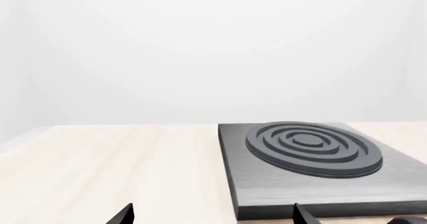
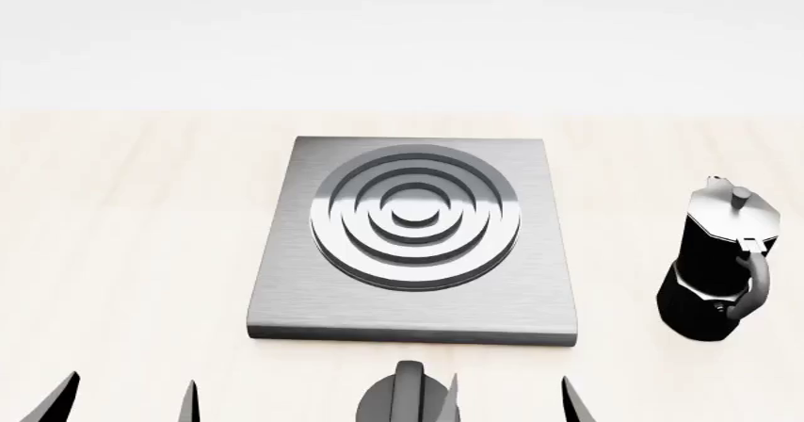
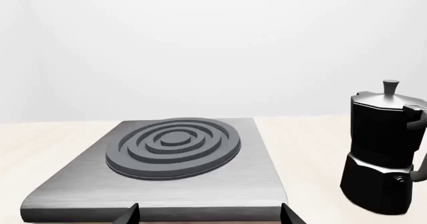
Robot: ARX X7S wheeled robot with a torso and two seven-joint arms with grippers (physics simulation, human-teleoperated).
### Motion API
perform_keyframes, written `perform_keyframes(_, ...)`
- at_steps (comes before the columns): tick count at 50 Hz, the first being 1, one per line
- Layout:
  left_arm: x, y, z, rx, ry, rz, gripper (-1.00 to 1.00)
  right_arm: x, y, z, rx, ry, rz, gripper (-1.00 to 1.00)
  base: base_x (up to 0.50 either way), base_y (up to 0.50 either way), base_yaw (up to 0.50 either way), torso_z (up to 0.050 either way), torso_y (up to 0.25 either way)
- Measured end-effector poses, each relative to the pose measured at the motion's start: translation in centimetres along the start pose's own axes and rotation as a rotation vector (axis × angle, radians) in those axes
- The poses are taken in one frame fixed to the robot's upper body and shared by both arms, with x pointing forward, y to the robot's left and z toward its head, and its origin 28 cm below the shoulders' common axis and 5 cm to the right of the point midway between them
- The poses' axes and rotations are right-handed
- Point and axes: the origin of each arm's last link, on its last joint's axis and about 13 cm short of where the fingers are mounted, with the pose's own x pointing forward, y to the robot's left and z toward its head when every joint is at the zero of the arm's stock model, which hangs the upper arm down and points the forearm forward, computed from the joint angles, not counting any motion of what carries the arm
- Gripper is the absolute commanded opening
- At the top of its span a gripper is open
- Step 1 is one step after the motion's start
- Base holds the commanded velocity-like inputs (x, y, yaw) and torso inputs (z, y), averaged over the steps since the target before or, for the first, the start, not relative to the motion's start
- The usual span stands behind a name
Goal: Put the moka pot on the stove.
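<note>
The stove (image 2: 534, 281) is a flat grey slab with a ringed burner, lying in the middle of the light wooden table. The moka pot (image 2: 714, 264), black with a silver lid, stands upright on the table to the stove's right, apart from it. In the right wrist view the moka pot (image 3: 383, 154) sits beside the stove (image 3: 257, 184). My right gripper (image 2: 511, 401) hangs open before the stove's near edge, left of the pot, holding nothing. My left gripper (image 2: 126, 401) is open at the near left, and the stove (image 1: 267, 189) shows ahead of it.
A short black round knob with an upright fin (image 2: 402, 396) sits on the table just in front of the stove's near edge, close beside my right gripper's left finger. The wooden table (image 2: 138, 215) runs back to a white wall.
</note>
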Motion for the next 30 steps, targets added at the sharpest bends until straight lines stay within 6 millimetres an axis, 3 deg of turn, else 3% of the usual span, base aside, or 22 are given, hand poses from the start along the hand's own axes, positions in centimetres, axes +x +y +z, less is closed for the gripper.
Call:
perform_keyframes(26,-0.2,0.1,-0.1,-0.016,0.009,-0.008,1.00,-0.2,-0.4,-0.2,-0.046,0.022,-0.046,1.00,0.00,0.00,0.00,0.000,0.000)
perform_keyframes(30,-0.2,0.1,-0.1,-0.019,0.010,-0.008,1.00,1.0,-1.2,1.7,-0.054,0.010,-0.058,1.00,0.00,0.00,0.00,0.000,0.004)
